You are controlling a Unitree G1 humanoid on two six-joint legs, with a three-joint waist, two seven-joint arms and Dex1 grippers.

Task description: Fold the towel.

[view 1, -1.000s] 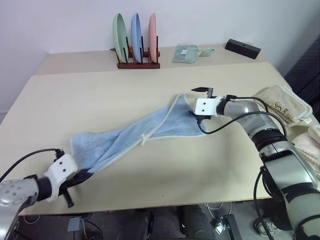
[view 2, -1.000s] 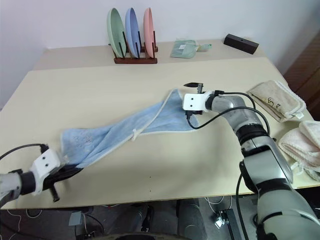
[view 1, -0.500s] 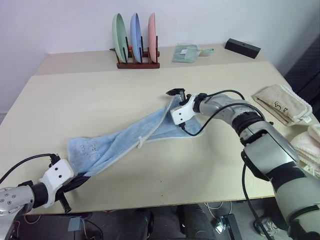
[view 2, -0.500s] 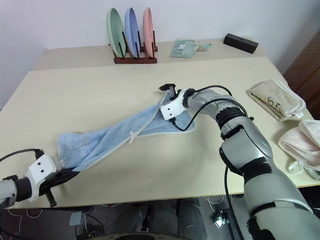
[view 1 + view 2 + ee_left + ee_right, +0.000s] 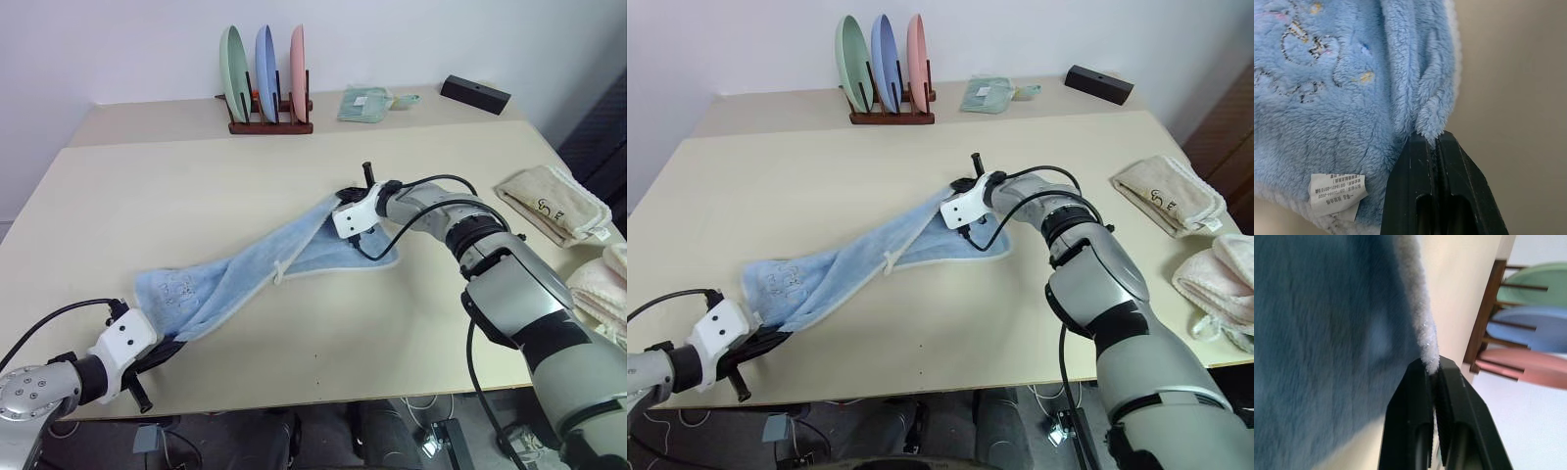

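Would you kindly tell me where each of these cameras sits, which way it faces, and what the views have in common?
Left eye view: on the head, looking forward and down over the table; both arms show, holding the towel at its two ends.
Right eye view: the other eye of the same stereo pair, showing the same scene.
Left wrist view: looks along the left gripper, jaws shut on a towel corner.
Right wrist view: looks along the right gripper, jaws shut on the towel's white edge, plate rack beyond.
Shared: the blue towel appears in all four.
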